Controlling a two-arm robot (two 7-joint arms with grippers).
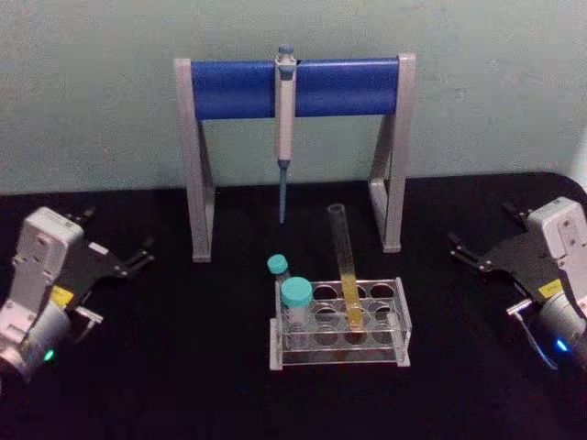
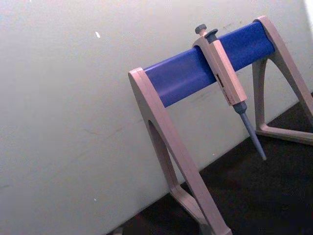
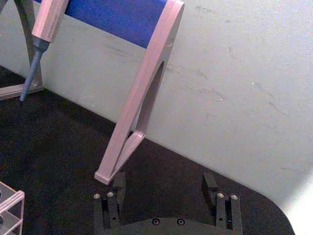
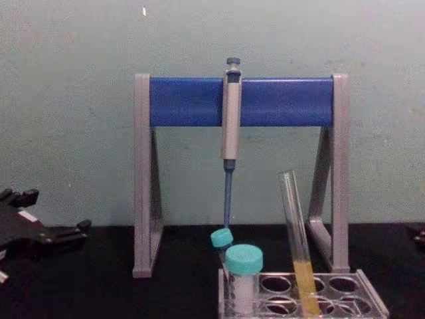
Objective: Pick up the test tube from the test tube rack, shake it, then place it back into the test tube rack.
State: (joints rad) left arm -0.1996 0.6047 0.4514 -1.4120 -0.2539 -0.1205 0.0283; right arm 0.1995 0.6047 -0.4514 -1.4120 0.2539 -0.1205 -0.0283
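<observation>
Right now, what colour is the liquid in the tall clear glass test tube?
Yellow, in the test tube; clearest in the head view.

At twelve o'clock from me a stand [image 1: 234,89] with grey legs and a blue crossbar rests on the black table [image 1: 165,367], close to the pale wall [image 1: 92,92]. A grey pipette [image 1: 285,119] hangs from the bar's middle, tip down. Toward six o'clock of that tip stands a large teal-capped vial [image 1: 296,302]. A smaller vial [image 1: 278,268] is at its eleven o'clock, leaning a little, I think.
</observation>
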